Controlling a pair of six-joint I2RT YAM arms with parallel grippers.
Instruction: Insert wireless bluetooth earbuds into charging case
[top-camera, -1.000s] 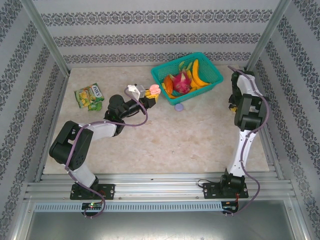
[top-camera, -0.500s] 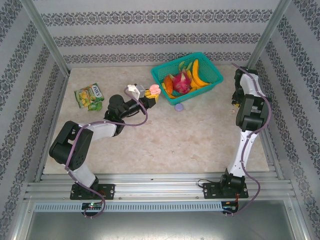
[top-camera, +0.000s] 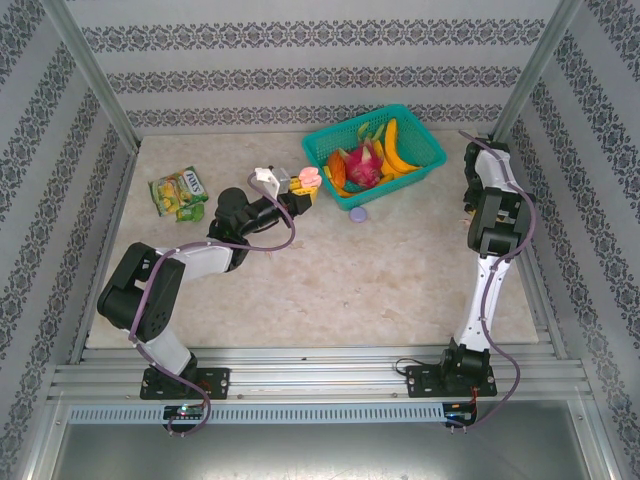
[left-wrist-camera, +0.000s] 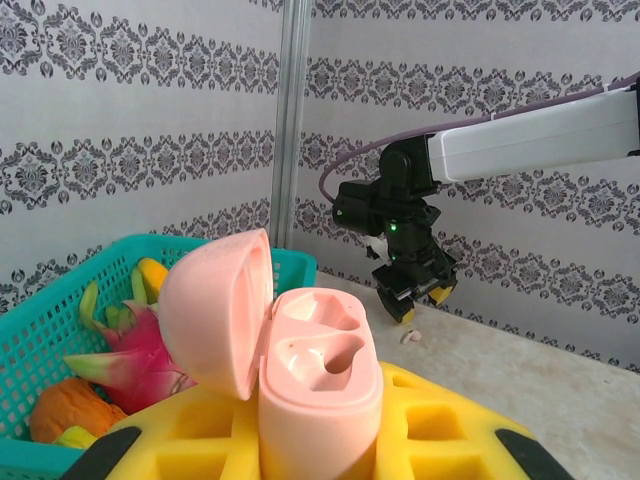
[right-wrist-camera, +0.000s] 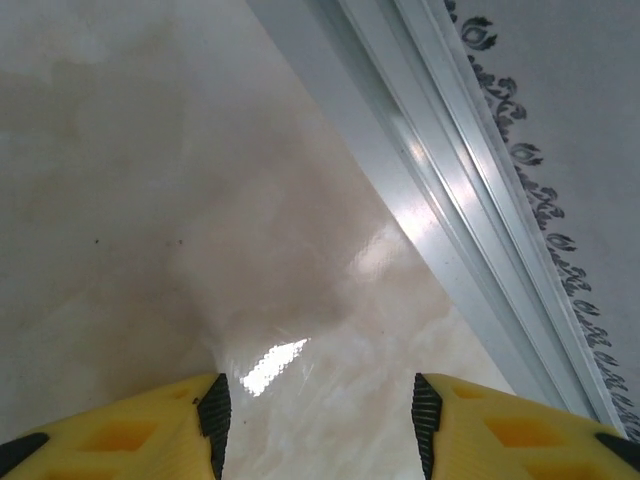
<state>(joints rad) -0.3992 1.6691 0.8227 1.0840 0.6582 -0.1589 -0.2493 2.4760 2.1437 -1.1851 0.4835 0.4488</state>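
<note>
My left gripper (top-camera: 298, 198) is clamped on the pink charging case (left-wrist-camera: 320, 375), lid flipped open, its 2 sockets empty. The right gripper (right-wrist-camera: 315, 410) is partly open with nothing in it, hovering near the rail (right-wrist-camera: 430, 170). 1 pale pink earbud (left-wrist-camera: 410, 335) lies on the table (top-camera: 400, 270) just under it.

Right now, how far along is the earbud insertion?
Done: pink charging case is open, clamped in the left gripper. In hand: right gripper hangs open near a small pale piece, likely an earbud. Left: both sockets look empty, so every insertion.
</note>
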